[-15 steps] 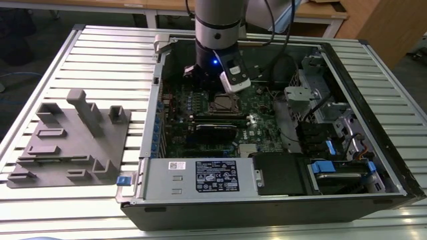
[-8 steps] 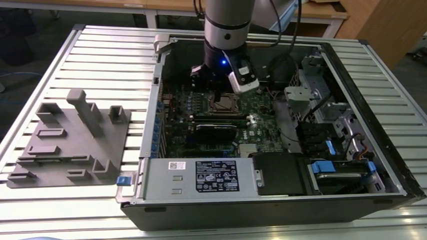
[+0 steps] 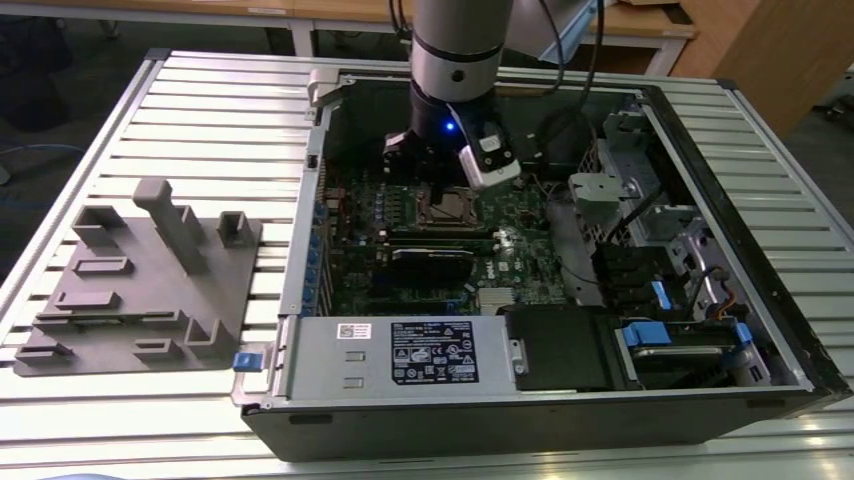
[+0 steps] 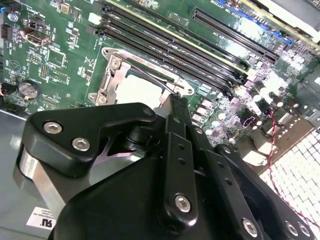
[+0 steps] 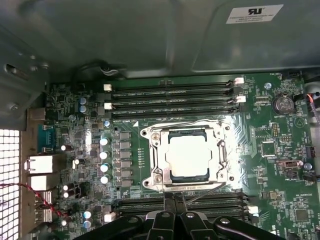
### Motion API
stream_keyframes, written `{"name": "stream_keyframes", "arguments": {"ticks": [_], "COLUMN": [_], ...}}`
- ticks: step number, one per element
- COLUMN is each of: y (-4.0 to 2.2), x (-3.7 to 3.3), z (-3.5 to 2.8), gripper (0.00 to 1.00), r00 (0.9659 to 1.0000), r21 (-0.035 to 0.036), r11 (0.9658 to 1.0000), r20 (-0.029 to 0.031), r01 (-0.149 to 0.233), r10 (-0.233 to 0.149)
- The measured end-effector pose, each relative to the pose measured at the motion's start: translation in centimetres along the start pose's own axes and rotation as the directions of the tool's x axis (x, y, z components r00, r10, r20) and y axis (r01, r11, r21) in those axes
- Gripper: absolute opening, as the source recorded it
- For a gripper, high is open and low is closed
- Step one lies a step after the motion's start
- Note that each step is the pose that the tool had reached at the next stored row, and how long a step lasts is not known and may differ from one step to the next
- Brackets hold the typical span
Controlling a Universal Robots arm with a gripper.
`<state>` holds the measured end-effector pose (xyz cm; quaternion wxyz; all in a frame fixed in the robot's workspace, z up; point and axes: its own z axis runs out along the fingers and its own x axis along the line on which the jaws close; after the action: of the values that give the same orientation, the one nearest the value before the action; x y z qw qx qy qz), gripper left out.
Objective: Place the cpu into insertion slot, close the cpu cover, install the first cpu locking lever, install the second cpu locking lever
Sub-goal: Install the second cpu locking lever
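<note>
Silver-grey metal catches the light at the middle of the green motherboard (image 5: 280,165), where we see the cpu (image 5: 187,156) lying flat inside the insertion slot (image 5: 150,150). Over it sits the cpu cover (image 5: 220,150), a thin silvery frame lying down around the chip, whose top shows through the frame's window. A thin wire lever (image 5: 200,186) runs along the socket edge nearest the pincer.

In the exterior view we see the arm (image 3: 454,50) coming straight down from above into the open computer case (image 3: 747,200), its wrist section upright and its lower end just over the socket (image 3: 447,210). A small blue light glows on the wrist. The case lies on its side on a slatted metal tabletop (image 3: 200,110), with a grey plastic fixture (image 3: 147,280) resting on the slats right beside it, toward the exterior view's left.

In both wrist views we see the pincer (image 5: 174,202) with its black fingers (image 4: 180,120) drawn together, tips meeting at the socket edge by the wire lever. We cannot tell whether the tips touch the lever. In the second wrist view the pincer's black linkage bars spread out behind the fingers. Long black memory slots (image 5: 170,100) run parallel beside the socket on both sides.
</note>
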<state>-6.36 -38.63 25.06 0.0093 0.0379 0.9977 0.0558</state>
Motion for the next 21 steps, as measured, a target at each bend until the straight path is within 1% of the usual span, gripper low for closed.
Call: {"name": "stream_keyframes", "arguments": {"ticks": [5, 10, 17, 21], "y": [-0.08, -0.23, -0.6, -0.76], "x": [0.01, 0.13, 0.34, 0.5], "z": [0.59, 0.86, 0.96, 1.47], "gripper": [0.11, 0.11, 0.11, 0.11], "r00": [1.0, 1.0, 1.0, 1.0], "r21": [0.0008, 0.001, 0.0015, 0.0017], "r11": [1.0, 1.0, 1.0, 1.0], "r20": [0.0, 0.0002, 0.0006, 0.0007], "r01": [0.0, -0.001, -0.002, -0.002], "r10": [0.0, 0.001, 0.002, 0.002]}}
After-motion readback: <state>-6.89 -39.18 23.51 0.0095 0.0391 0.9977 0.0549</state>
